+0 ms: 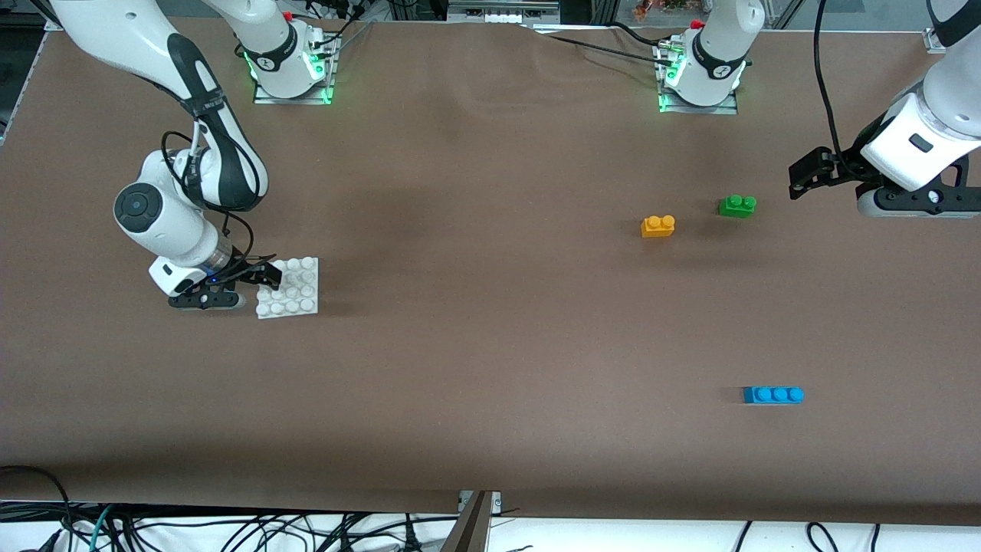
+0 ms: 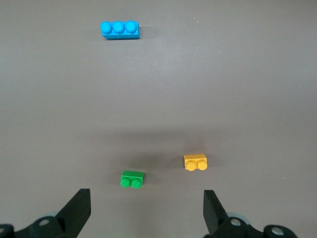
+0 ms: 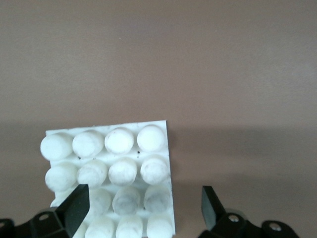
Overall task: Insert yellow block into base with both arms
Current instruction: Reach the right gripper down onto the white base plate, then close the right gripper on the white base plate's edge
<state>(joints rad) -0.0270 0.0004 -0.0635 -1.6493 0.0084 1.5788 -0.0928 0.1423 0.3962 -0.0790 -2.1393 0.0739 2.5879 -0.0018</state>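
Observation:
The yellow block [image 1: 657, 225] [image 2: 195, 162] lies on the table toward the left arm's end, apart from both grippers. The white studded base [image 1: 295, 288] [image 3: 106, 153] lies flat toward the right arm's end. My right gripper [image 1: 267, 277] [image 3: 143, 206] is low at the base's edge and open. One finger is over the studs and the other is beside the plate over the cloth. My left gripper [image 1: 798, 180] [image 2: 146, 213] hangs open and empty above the table, past the green brick from the yellow block.
A green two-stud brick [image 1: 737, 205] [image 2: 132, 179] sits beside the yellow block, slightly farther from the front camera. A blue three-stud brick [image 1: 773, 394] [image 2: 120, 29] lies nearer to that camera. Brown cloth [image 1: 475, 322] covers the table between base and bricks.

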